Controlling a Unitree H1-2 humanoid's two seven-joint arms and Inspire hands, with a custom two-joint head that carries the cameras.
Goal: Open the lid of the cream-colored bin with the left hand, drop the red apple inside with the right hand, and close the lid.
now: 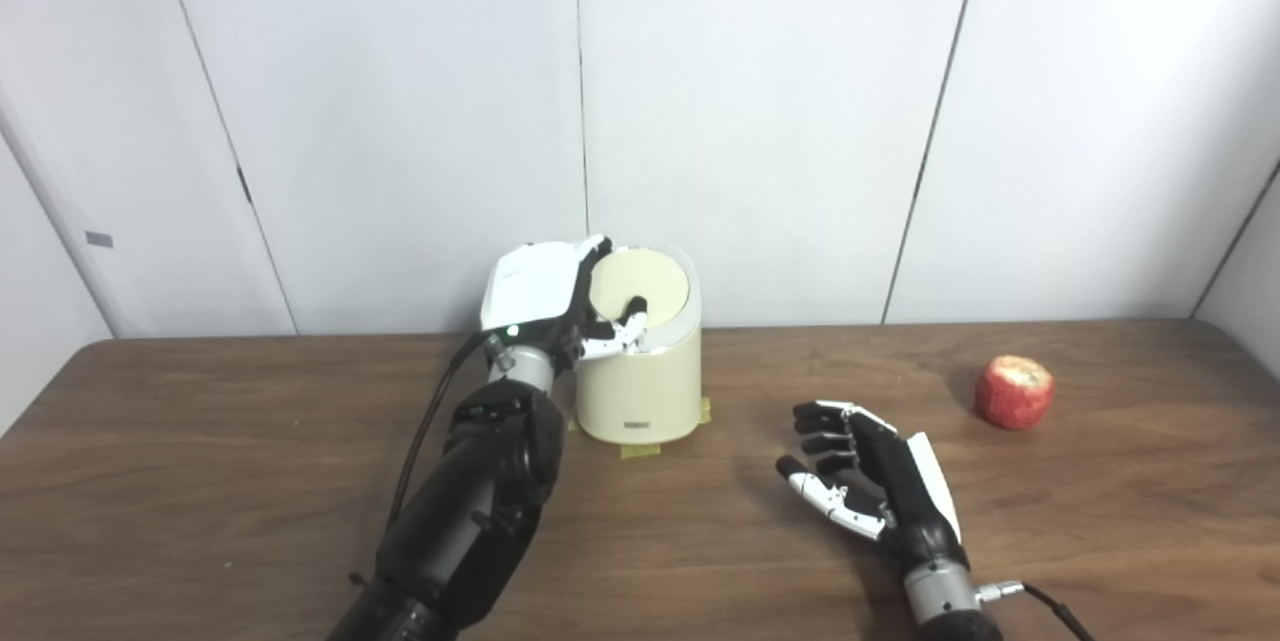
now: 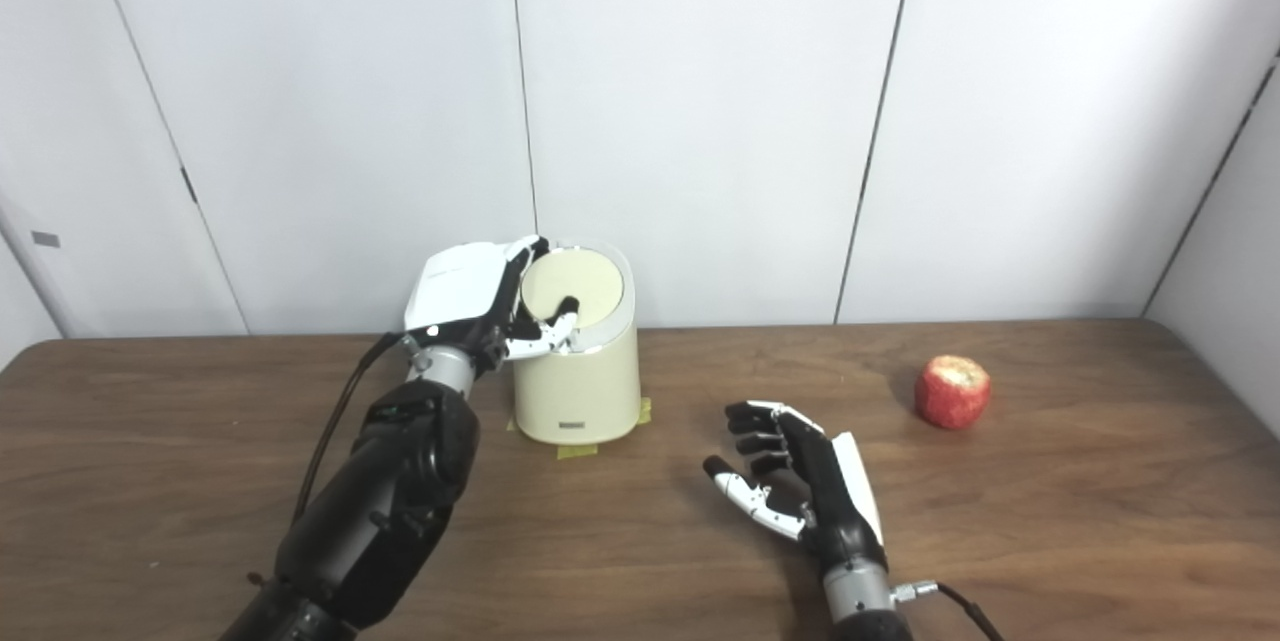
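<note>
The cream-colored bin (image 1: 640,391) stands at the back middle of the wooden table, its round lid (image 1: 640,284) lying flat and closed on top. My left hand (image 1: 545,301) reaches over the bin's left rim, its thumb tip resting on the lid and its fingers curled at the lid's left edge. The red apple (image 1: 1014,391) sits on the table at the right, apart from both hands. My right hand (image 1: 868,486) hovers partly open above the table's front middle, palm facing left, holding nothing, well left of the apple.
Yellow tape pieces (image 1: 640,449) mark the bin's base on the table (image 1: 250,481). A white panelled wall rises right behind the bin. The table's right back corner is rounded, just beyond the apple.
</note>
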